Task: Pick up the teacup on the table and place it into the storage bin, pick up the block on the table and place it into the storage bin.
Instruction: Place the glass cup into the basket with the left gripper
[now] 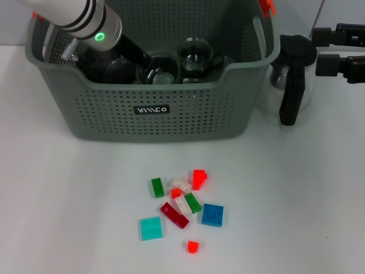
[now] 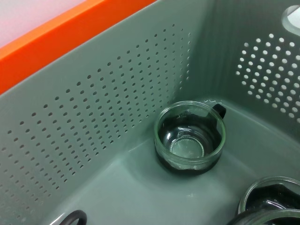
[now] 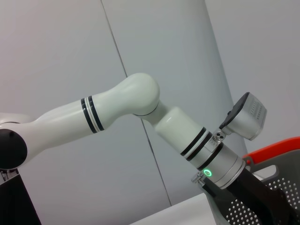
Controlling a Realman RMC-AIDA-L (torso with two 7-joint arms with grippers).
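The grey-green storage bin (image 1: 102, 123) stands at the back of the table. My left gripper (image 1: 136, 57) is lowered inside it, right beside a glass teacup (image 1: 161, 69). A second teacup (image 1: 197, 54) sits just behind, and the left wrist view shows a glass teacup (image 2: 190, 138) upright on the bin floor near a perforated wall (image 2: 93, 140). Several blocks lie on the table in front of the bin, among them a blue block (image 1: 212, 214), a teal block (image 1: 151, 228) and a small red block (image 1: 193, 246). My right gripper (image 1: 315, 50) hovers open at the far right.
A glass teapot with a black handle (image 1: 290, 85) stands right of the bin, just left of the right gripper. Orange-red clips (image 1: 266, 5) mark the bin's rim. The right wrist view shows my left arm (image 3: 140, 101) reaching down into the bin (image 3: 276, 197).
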